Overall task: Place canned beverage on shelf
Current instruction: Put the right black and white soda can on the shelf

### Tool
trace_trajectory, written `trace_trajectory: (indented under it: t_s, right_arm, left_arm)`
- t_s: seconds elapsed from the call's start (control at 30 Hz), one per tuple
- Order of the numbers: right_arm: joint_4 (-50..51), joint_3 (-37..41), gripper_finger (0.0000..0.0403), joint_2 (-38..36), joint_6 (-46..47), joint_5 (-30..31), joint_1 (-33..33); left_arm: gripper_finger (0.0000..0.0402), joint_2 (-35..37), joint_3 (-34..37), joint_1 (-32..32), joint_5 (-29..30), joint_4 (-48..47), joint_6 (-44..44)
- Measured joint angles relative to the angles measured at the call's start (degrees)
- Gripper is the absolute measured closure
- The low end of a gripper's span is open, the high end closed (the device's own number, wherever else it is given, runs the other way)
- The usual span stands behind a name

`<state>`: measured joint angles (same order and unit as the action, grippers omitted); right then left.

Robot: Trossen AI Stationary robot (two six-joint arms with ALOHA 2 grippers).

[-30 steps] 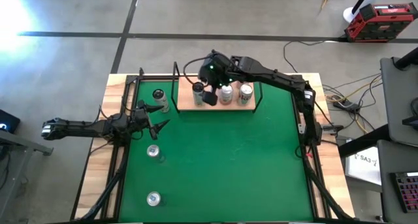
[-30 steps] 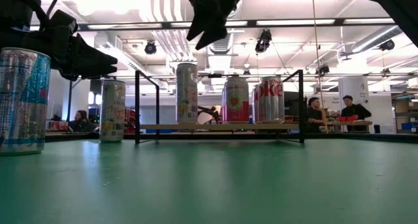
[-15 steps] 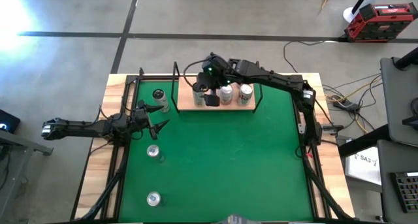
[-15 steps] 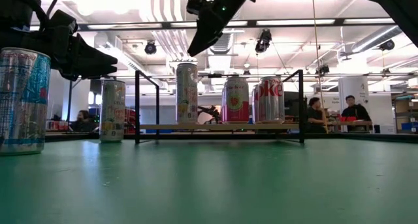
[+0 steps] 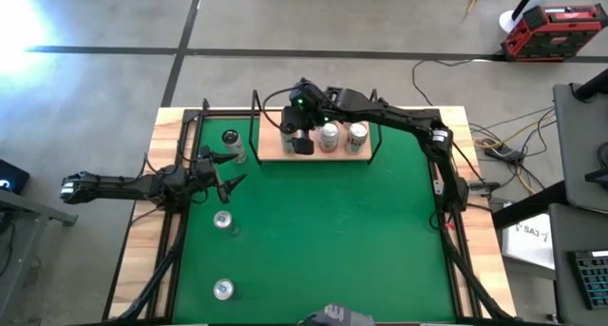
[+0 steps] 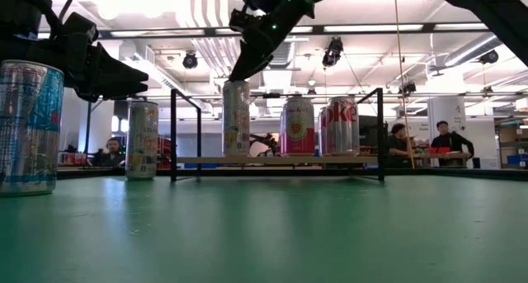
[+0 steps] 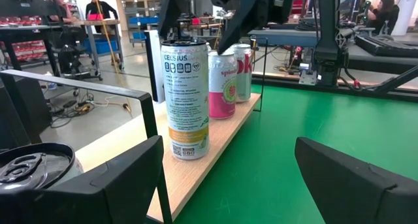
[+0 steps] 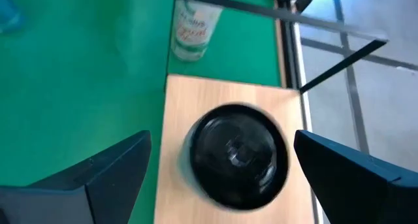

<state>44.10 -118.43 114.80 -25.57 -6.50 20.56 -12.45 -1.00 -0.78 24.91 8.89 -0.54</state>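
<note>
The shelf [image 5: 365, 153], a light-wood board in a black rod frame, stands at the table's far side. Three cans stand upright on it: a tall white can [image 6: 236, 118], a pink can [image 6: 298, 126] and a red can [image 6: 340, 126]. My right gripper [image 8: 222, 140] is open just above the tall white can's black top [image 8: 238, 155], one finger on either side, touching nothing. My left gripper [image 5: 231, 174] waits open and level at the table's left edge. Three more cans stand on the green mat: one [image 5: 231, 143] beside the shelf, two [image 5: 222, 220] [image 5: 222, 288] nearer.
The shelf's black upright posts [image 6: 172, 134] [image 6: 380, 133] rise at its corners. A black rod frame [image 5: 180, 126] runs along the table's wooden border. The mat's middle and right part [image 5: 361, 240] holds nothing. People sit in the room beyond the table [image 6: 445, 139].
My right gripper has come down and toward the table's left edge, rolling about its own line. It now stands over the tall white can at the shelf's left end. It has stayed open. The cans have not moved.
</note>
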Motion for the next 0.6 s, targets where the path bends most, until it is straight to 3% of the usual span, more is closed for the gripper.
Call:
trace_trajectory:
  t_s: [0.6]
  right_arm:
    - [0.55,0.59,0.0043,0.44,0.02,-4.46,1.79]
  left_arm:
    - [0.007,-0.02,0.0,-0.02,0.0,0.02,0.0]
